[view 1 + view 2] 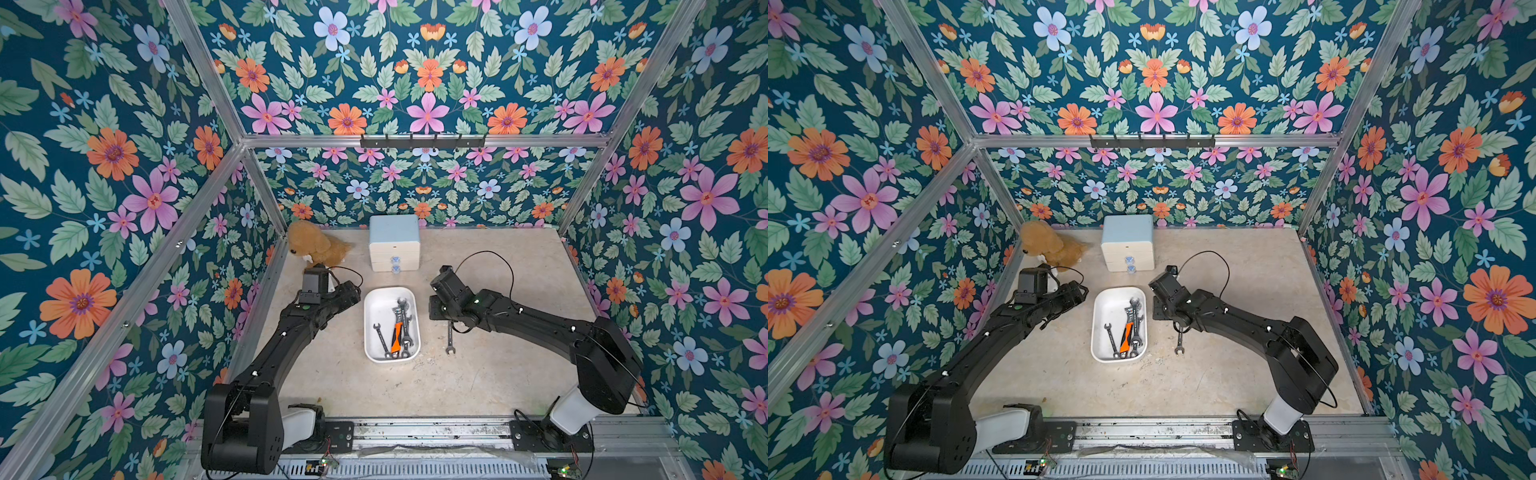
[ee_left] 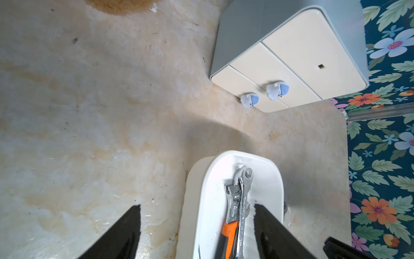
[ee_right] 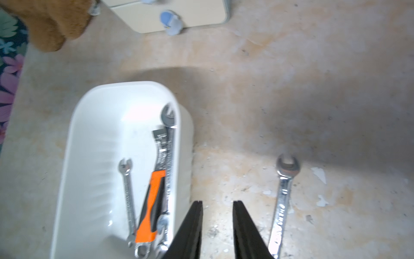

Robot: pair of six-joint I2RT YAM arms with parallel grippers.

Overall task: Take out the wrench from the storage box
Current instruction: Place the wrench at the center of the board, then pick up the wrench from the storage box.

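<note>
The white storage box (image 1: 382,307) (image 1: 1111,309) stands mid-table with several wrenches in it: an orange-handled adjustable wrench (image 1: 397,332) (image 3: 152,201) (image 2: 230,233), a small silver wrench (image 1: 381,338) (image 3: 127,192) and a long silver one (image 3: 170,145). One more silver wrench (image 1: 450,338) (image 1: 1179,343) (image 3: 283,192) lies flat on the table right of the box. My right gripper (image 3: 217,201) hovers between box and that wrench, open a little, holding nothing. My left gripper (image 2: 197,205) is open wide, hovering just left of the box.
A white three-drawer cabinet (image 1: 394,237) with a pale blue top stands behind the box. A brown plush toy (image 1: 316,245) sits at the back left, by the left arm (image 1: 291,332). Flowered walls close in on three sides; a black hook rail (image 1: 422,142) hangs on the back wall.
</note>
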